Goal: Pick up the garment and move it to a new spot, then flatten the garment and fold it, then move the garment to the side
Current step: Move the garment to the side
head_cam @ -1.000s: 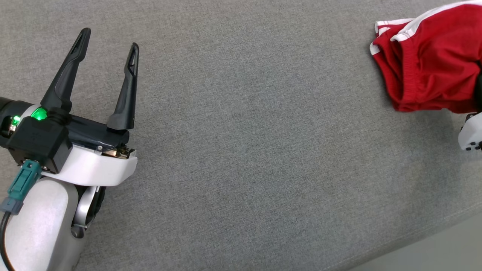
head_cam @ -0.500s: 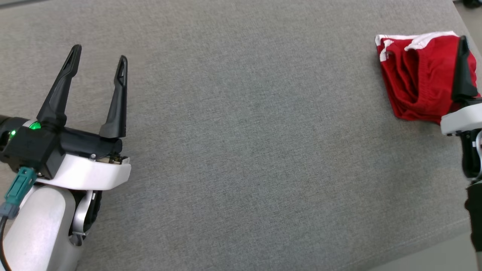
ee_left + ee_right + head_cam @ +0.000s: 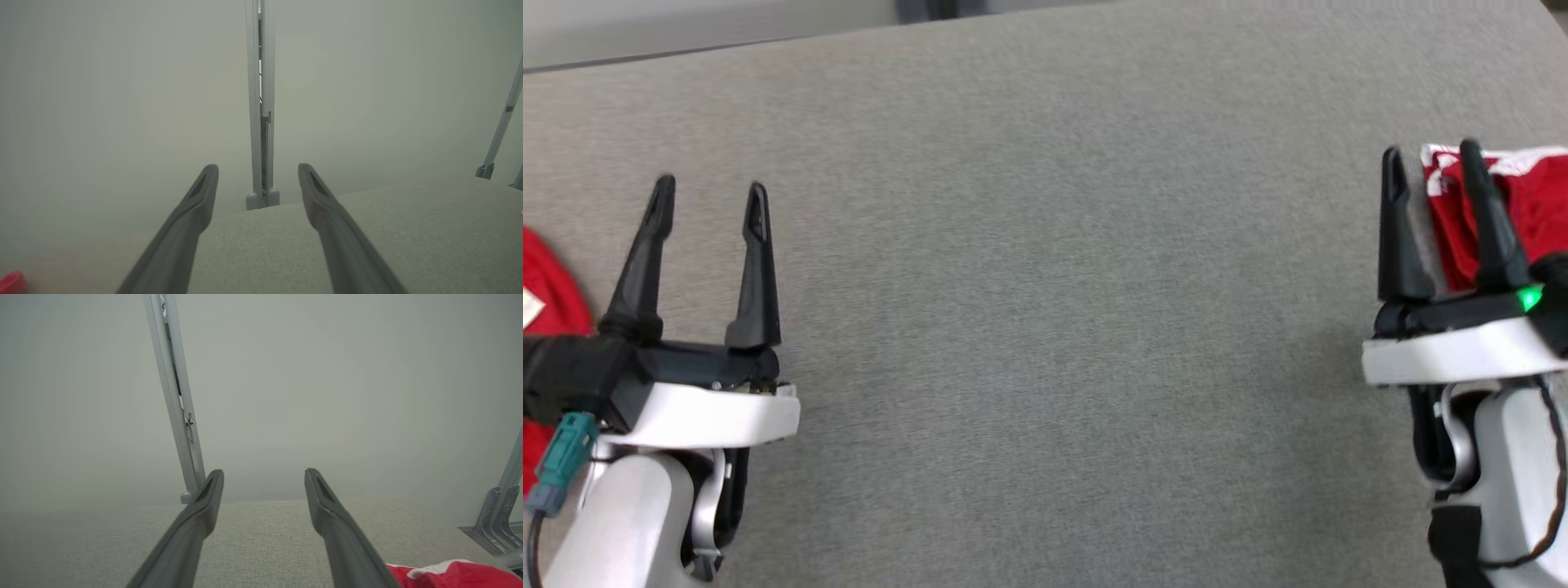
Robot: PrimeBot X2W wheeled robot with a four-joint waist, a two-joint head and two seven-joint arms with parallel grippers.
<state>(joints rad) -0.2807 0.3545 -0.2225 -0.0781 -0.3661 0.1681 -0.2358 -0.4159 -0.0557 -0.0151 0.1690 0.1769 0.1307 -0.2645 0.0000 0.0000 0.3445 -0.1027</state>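
Note:
The garment (image 3: 1531, 204) is red with white trim and lies bunched in a folded heap at the right edge of the grey cloth-covered table (image 3: 1045, 286). My right gripper (image 3: 1431, 153) stands open at the lower right. Its fingers rise in front of the garment's left edge with nothing between them. In the right wrist view the right gripper (image 3: 263, 471) is open and the garment (image 3: 457, 575) lies at the lower right, outside the fingers. My left gripper (image 3: 711, 184) stands open and empty at the lower left, as the left wrist view shows for the left gripper (image 3: 257, 167).
A second red cloth (image 3: 547, 302) with a white tag lies at the table's far left, partly behind my left wrist; the red cloth (image 3: 12, 282) is a blur in the left wrist view. A metal post (image 3: 261, 102) stands beyond the table's far edge.
The camera has tilted up, shifting the whole picture. My right gripper has let go of the garment and moved left to the garment's left edge, open. The garment stays on the table.

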